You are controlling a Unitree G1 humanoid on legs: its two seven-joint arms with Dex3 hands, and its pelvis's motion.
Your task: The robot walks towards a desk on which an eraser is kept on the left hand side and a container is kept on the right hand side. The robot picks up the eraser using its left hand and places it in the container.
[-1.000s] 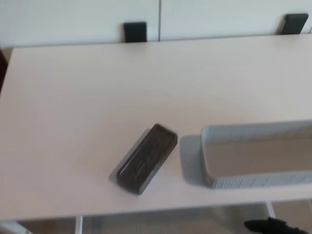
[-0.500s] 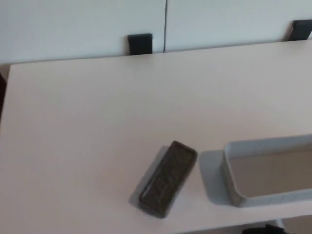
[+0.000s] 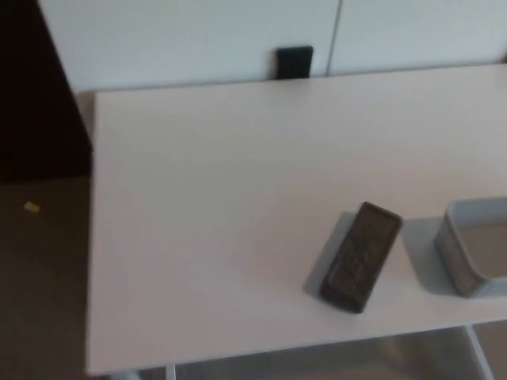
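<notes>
A: What has moved since the earlier frames?

B: Only the camera. The whole picture has been swung towards the table's left side, so the table's left edge and dark floor are now taken in; the things themselves are not judged to have been shifted.

A: Where is the eraser (image 3: 360, 256) found?

B: It is laid flat near the table's (image 3: 214, 198) front edge, towards the right of what is shown, set at a slant with one short end towards the back. The container (image 3: 458, 252) is seen just beside it on the right, apart from it, cut off by the picture's edge.

A: And each robot hand?

B: Neither is shown, so nothing can be said of the fingers.

A: How might the eraser be handled?

B: It is judged to be light and stiff, a dark oblong block. It would best be taken across its two long sides, near the middle, so that it is not tipped.

A: Can any brand or writing be read?

B: None; the top face is too blurred.
</notes>
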